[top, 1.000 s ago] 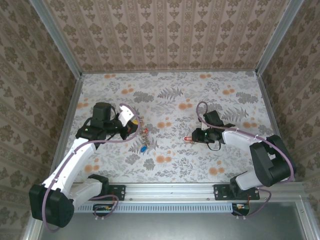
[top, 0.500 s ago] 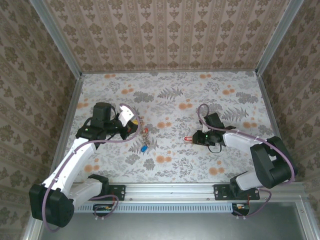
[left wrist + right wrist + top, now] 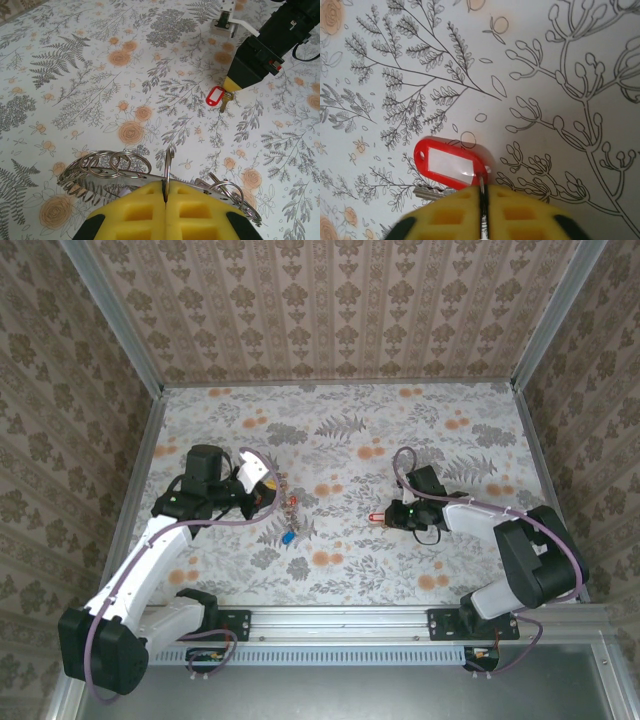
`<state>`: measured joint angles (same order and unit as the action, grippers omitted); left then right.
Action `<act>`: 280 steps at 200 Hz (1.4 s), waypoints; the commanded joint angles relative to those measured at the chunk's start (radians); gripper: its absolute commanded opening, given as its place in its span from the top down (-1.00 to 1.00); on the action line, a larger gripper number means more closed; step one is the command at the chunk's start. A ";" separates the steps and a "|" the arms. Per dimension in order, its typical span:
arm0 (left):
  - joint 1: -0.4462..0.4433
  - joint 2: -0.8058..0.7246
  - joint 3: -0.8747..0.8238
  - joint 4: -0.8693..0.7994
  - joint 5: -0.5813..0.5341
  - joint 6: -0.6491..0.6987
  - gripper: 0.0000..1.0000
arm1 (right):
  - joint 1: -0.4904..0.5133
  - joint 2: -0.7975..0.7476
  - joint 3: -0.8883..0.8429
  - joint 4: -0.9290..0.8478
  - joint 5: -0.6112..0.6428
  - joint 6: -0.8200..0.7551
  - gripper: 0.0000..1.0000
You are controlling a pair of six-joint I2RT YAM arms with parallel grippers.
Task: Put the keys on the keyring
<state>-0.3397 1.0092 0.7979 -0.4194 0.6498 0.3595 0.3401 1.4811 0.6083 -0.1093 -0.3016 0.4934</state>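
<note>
The left gripper [image 3: 165, 184] has its yellow pads [image 3: 135, 210] pressed together on a thin metal ring that stands on edge between them. As far as I can see, this is the keyring [image 3: 169, 156]. On both sides of the keyring, very close, several small silver loops [image 3: 107, 165] hang above the flowered table [image 3: 350, 440]. From above, a little bunch of keys [image 3: 290, 502] is just beside the keyring, on the side away from the left arm. One blue-tagged key [image 3: 287, 537] hangs from the keyring, a bit toward the arm bases. Well apart from the keyring, toward the right arm, is the red-tagged key [image 3: 452, 167]. It lies low on the table, its tag flat, with its metal blade [image 3: 427, 191] under the tag's edge. The right gripper [image 3: 482, 192] has its pads closed together on the small wire loop at the end of this tag.
</note>
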 commanded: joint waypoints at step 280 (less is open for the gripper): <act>-0.292 -0.127 -0.085 0.125 -0.132 0.240 1.00 | 0.520 -0.307 0.181 0.219 -0.062 -0.789 1.00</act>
<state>-0.6220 0.9054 0.7185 -0.3489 0.5137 0.5991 0.8513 1.1347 0.7341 0.0582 -0.3923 -0.3138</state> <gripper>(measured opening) 0.047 0.067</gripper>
